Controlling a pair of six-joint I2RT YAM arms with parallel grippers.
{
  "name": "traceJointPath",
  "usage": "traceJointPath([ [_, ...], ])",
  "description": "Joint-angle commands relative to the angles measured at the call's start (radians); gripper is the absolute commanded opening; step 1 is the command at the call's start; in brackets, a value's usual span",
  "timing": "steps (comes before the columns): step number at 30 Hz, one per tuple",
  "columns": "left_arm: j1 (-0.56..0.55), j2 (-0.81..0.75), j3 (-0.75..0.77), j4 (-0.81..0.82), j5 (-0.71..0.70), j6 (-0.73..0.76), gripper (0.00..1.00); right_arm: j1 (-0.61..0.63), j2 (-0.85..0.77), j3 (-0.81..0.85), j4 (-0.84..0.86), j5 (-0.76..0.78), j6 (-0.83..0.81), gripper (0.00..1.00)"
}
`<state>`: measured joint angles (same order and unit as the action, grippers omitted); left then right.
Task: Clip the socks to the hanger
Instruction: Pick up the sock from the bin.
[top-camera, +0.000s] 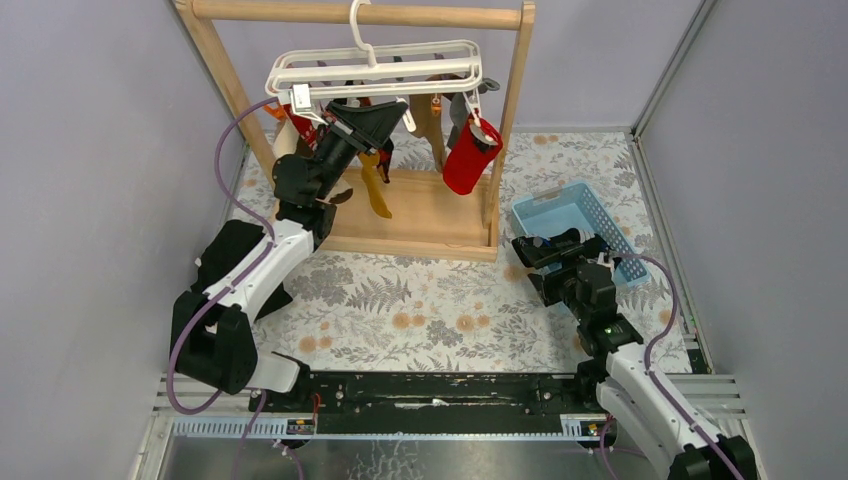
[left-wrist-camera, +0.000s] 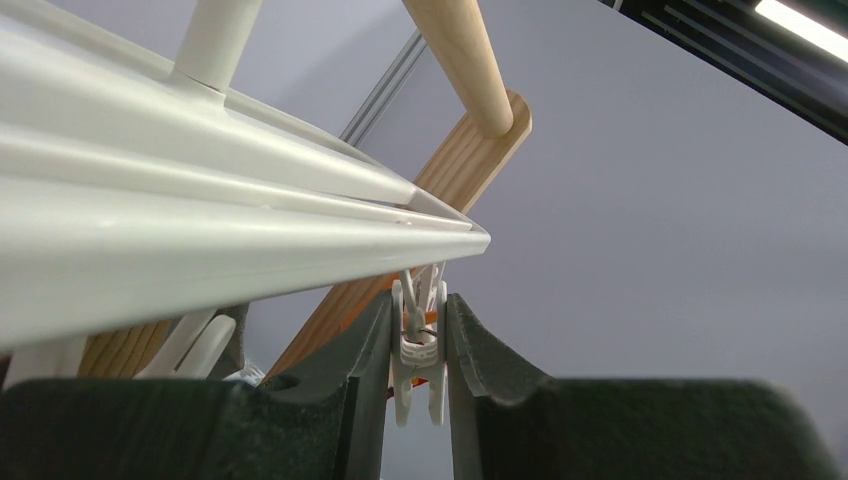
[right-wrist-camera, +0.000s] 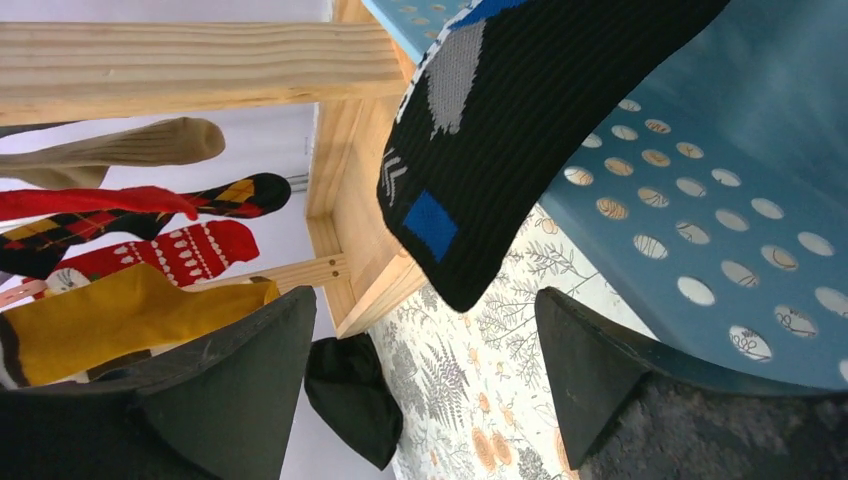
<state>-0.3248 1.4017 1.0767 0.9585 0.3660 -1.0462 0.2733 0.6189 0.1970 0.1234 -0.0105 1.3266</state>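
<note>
White plastic clip (left-wrist-camera: 418, 352) under the hanger (top-camera: 372, 66) is pinched between the left gripper's (left-wrist-camera: 418, 312) narrowed jaws. Right gripper (right-wrist-camera: 424, 305) is spread wide beside the blue basket (right-wrist-camera: 700, 200), gripping nothing. A black sock (right-wrist-camera: 520, 120) dangles ahead of its fingers, and a red sock (top-camera: 470, 155) hangs clipped.

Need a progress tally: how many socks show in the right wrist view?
6. Hanging at left: tan sock, red sock, argyle sock, red-white sock, mustard sock. Against the blue basket: black sock with blue patch. A dark shape below may be another.
</note>
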Motion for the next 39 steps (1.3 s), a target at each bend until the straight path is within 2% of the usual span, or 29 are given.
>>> traceJointPath([
  [1, -0.011, -0.027, -0.014, 0.015, 0.036, 0.021, 0.0, 0.007, 0.06, -0.008, 0.158, 0.05, 0.004, 0.87],
  [12, -0.011, -0.03, -0.018, 0.031, 0.042, 0.034, 0.0, 0.008, 0.23, 0.004, 0.349, 0.031, 0.017, 0.82],
  [31, -0.011, -0.028, -0.022, 0.04, 0.049, 0.035, 0.0, 0.007, 0.391, 0.022, 0.497, 0.037, 0.068, 0.69],
  [32, -0.011, -0.026, -0.022, 0.041, 0.049, 0.035, 0.0, 0.007, 0.396, 0.021, 0.503, 0.039, 0.073, 0.66],
  [34, -0.011, -0.027, -0.023, 0.041, 0.05, 0.037, 0.0, 0.008, 0.4, 0.013, 0.514, 0.05, 0.092, 0.43],
  [39, -0.01, -0.027, -0.026, 0.039, 0.05, 0.041, 0.0, 0.008, 0.351, -0.035, 0.535, 0.116, 0.129, 0.06],
])
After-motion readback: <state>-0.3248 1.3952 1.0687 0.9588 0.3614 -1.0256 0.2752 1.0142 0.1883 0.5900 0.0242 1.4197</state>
